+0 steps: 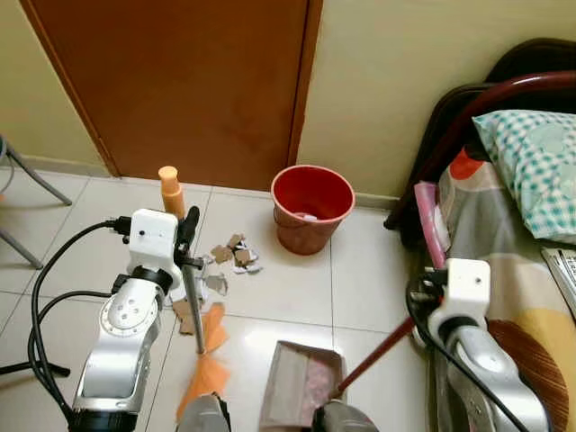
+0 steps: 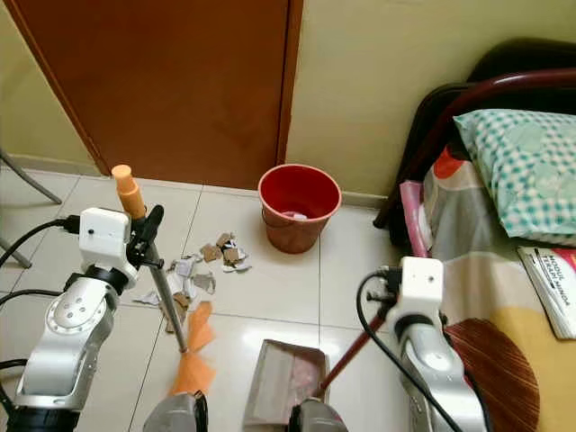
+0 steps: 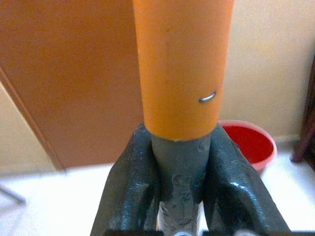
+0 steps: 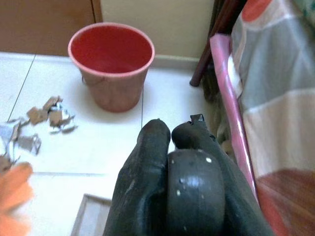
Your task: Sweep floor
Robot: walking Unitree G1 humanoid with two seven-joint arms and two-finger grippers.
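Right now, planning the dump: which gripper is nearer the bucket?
Left. The left gripper, holding the broom, is beside the bucket; the right gripper on the dustpan handle sits further back.

Legible text found. A booklet [image 2: 551,290] lying on the bed [image 2: 504,261] beside the checked pillow [image 2: 517,166] bears the title "MODUL TERAPI MINDA".

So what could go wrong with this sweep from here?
The paper scraps lie spread beyond the orange broom head, so a stroke toward the dustpan may miss some. A wide swing could knock the red bucket nearby. The right gripper holds the dustpan handle close to the bed, which might snag it.
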